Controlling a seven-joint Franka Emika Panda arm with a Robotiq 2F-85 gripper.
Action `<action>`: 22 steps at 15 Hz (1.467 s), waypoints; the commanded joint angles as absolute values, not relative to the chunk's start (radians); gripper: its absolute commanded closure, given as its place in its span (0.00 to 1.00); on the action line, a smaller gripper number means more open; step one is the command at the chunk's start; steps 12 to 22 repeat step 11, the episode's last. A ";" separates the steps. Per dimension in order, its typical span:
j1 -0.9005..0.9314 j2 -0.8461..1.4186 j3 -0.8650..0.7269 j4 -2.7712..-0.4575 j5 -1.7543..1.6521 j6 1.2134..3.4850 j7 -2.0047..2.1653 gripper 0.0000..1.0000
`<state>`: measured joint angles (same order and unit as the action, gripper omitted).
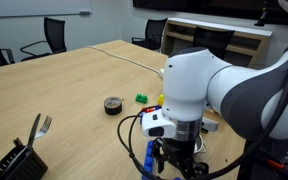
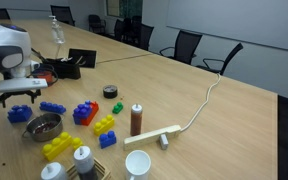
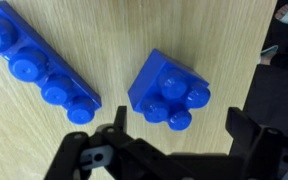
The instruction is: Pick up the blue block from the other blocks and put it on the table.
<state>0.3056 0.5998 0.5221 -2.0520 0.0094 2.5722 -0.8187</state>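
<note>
blue and narrow, the long bar [image 3: 39, 65] lay at the left of the wrist view, and to its right, apart from it on the bare table [image 3: 104, 40], sat the blue block [image 3: 169, 90]. the gripper [image 3: 174, 120] hung spread wide and empty, the block between its fingers. the block's edges were askew to them, so squaring the wrist before closing seemed needed.

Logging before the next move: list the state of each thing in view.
blue block, loose on the table.
gripper, open, empty, over the blue block.
long blue bar, flat, studs up, apart from the block.
brown bottle, upright.
white cup, upright.
</note>
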 commanded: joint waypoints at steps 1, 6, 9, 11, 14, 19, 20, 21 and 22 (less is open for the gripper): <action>0.299 0.486 0.532 -2.118 0.007 2.560 -0.770 0.00; 0.301 0.443 0.542 -2.117 0.035 2.564 -0.751 0.00; 0.297 0.434 0.542 -2.135 0.037 2.564 -0.750 0.00; 0.296 0.434 0.542 -2.136 0.038 2.564 -0.750 0.00; 0.296 0.434 0.542 -2.136 0.038 2.564 -0.750 0.00; 0.296 0.434 0.542 -2.136 0.038 2.564 -0.750 0.00; 0.296 0.434 0.542 -2.136 0.038 2.564 -0.750 0.00; 0.296 0.434 0.542 -2.136 0.038 2.564 -0.750 0.00; 0.296 0.434 0.542 -2.136 0.038 2.564 -0.750 0.00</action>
